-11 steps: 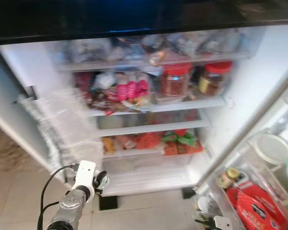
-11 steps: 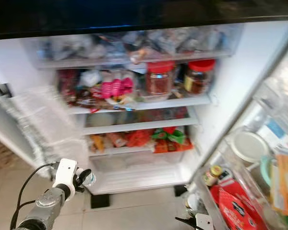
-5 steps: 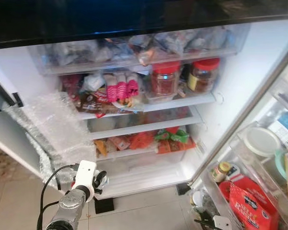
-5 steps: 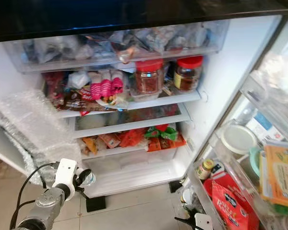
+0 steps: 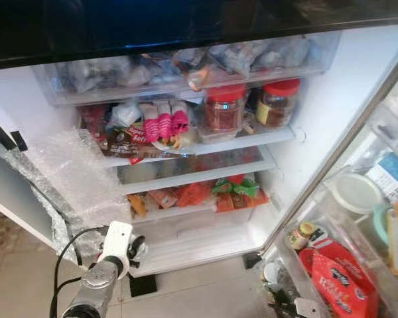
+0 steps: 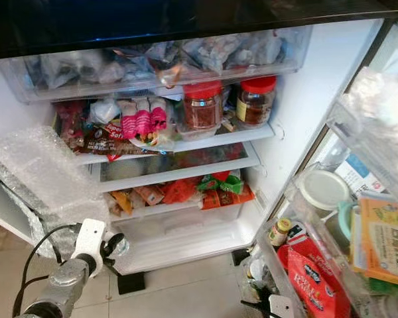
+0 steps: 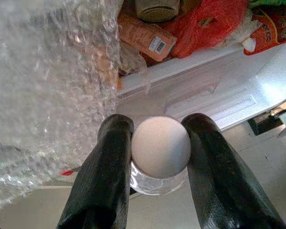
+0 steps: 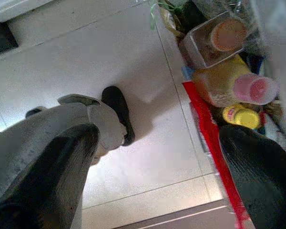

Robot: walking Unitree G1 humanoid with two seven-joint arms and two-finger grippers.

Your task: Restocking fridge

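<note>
My left gripper [image 7: 159, 125] is shut on a small clear jar with a round white cap [image 7: 160, 148]. It holds the jar low in front of the open fridge [image 5: 318, 99], just before the white bottom drawer [image 5: 199, 235], and next to the bubble wrap [image 5: 73, 179]. In the head view the left gripper [image 5: 138, 250] sits at the lower left. My right gripper [image 8: 159, 136] hangs low by the door bins, open, with nothing held between its fingers [image 8: 62, 162].
The shelves are packed: two red-lidded jars [image 5: 224, 109], pink packets [image 5: 164, 120], orange and green snack bags [image 5: 232, 192]. The open door on the right holds a red bag [image 5: 338, 285], a white-lidded tub [image 5: 353, 193] and small bottles [image 8: 233, 86]. A tiled floor [image 5: 199, 291] lies below.
The camera has shifted a little and the picture has sharpened. My left gripper keeps the jar at the same spot before the fridge's bottom; the right arm still hangs low.
</note>
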